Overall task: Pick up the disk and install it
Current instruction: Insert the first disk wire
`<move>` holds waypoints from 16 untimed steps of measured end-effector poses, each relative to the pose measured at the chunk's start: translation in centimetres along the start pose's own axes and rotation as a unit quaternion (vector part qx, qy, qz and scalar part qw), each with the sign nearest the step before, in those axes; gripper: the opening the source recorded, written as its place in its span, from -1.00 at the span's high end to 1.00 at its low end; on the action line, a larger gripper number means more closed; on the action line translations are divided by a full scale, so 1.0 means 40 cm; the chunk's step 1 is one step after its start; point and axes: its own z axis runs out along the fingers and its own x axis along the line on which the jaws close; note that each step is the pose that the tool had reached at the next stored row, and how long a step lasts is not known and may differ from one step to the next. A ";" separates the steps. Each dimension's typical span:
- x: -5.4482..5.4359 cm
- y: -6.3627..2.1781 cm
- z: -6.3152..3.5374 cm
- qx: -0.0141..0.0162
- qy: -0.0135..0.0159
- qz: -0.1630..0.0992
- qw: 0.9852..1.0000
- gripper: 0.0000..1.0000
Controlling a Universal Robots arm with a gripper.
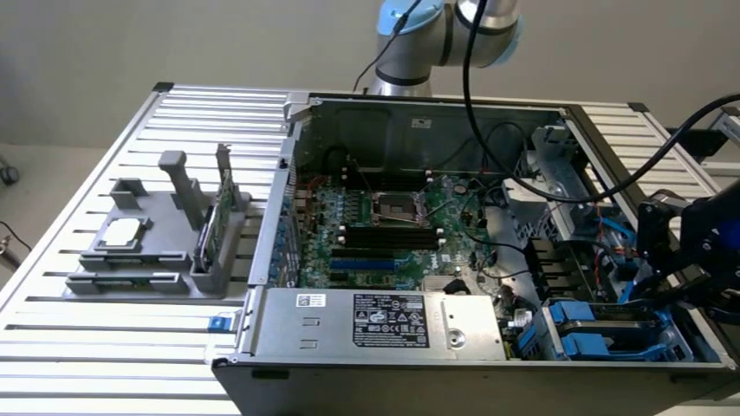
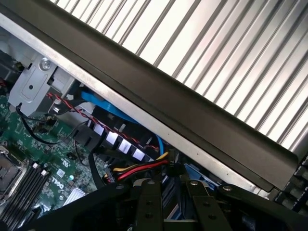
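My gripper [image 1: 684, 264] hangs at the exterior view's right, just over the drive bay [image 1: 601, 334] in the near right corner of the open computer case [image 1: 347, 381]. In the wrist view its two dark fingers [image 2: 147, 207] stand close together, with a narrow blue-edged piece, the disk [image 2: 174, 214], between them. Most of the disk is hidden by the gripper body. The fingers sit just inside the case's dark side wall [image 2: 192, 110], above a bundle of red, yellow and black wires [image 2: 142, 168].
A grey fixture [image 1: 139, 260] on the slatted table holds a silver chip [image 1: 125, 232] and an upright green card [image 1: 220, 217]. Inside the case are the motherboard [image 1: 382, 217], the power supply [image 1: 393, 319], blue carrier latches [image 1: 573, 321] and loose cables [image 1: 613, 234].
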 end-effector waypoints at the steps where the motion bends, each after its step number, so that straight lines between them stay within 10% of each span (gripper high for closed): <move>1: 0.000 0.000 0.000 0.000 0.000 0.000 1.000 0.49; 16: -0.001 0.001 0.002 0.000 0.002 0.007 1.000 0.65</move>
